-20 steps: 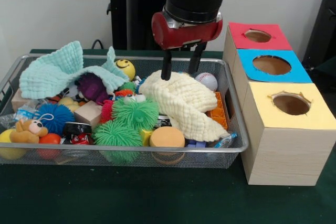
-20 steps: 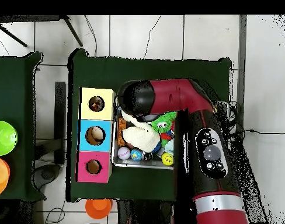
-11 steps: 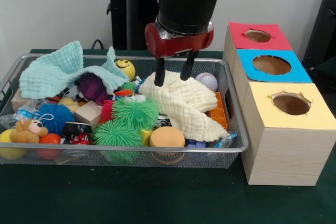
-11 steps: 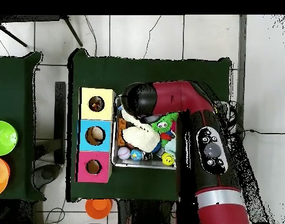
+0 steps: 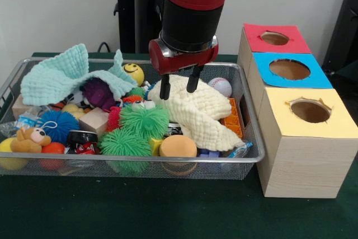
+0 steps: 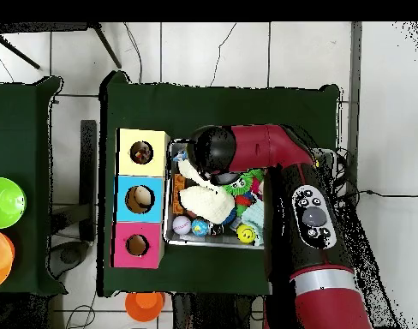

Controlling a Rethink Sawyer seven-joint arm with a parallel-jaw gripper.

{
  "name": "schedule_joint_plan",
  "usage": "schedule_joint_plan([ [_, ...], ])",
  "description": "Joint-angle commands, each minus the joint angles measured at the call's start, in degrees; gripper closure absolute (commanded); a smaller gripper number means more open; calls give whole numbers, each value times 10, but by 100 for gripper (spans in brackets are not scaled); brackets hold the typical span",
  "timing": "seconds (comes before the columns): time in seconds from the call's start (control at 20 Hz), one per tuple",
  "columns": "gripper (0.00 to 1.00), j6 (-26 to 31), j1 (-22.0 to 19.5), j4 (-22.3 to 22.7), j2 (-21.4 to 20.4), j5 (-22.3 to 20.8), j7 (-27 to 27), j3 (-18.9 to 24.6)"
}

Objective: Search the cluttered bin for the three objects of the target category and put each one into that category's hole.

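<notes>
My gripper (image 5: 177,92) hangs open over the wire bin (image 5: 168,159), with both black fingers (image 5: 164,89) just above the upper left end of a pale yellow cloth (image 5: 198,110). Nothing is held. The cloth drapes over the bin's right half, seen from above as the yellow cloth (image 6: 206,202). A baseball (image 5: 221,86) lies behind it, and a smiley ball (image 5: 133,73) to the left. Three boxes stand right of the bin, with a red hole (image 5: 274,38), a blue hole (image 5: 289,69) and a yellow hole (image 5: 310,111). In the overhead view the arm (image 6: 247,150) hides the gripper.
A mint cloth (image 5: 61,76) covers the bin's back left over a purple toy (image 5: 99,93). Two green spiky balls (image 5: 144,120), a blue spiky ball (image 5: 59,124), a teddy bear (image 5: 31,138), a wooden block (image 5: 95,120) and an orange disc (image 5: 178,146) fill the front.
The gripper has moved left and lower in the front view, from the cloth's back edge to its upper left end. It stays open; the clutter has not moved.
</notes>
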Motion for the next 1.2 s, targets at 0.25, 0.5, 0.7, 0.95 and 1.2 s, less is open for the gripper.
schedule_joint_plan([
  [0.25,0,-6,-18,71,49,-2,-30,34],
  [0.5,0,-26,-33,87,61,10,-33,51],
  [0.7,0,-28,-38,88,67,9,-30,57],
  [0.95,0,-32,-37,79,84,5,-22,60],
  [1.2,0,-46,-37,75,92,3,-18,65],
])
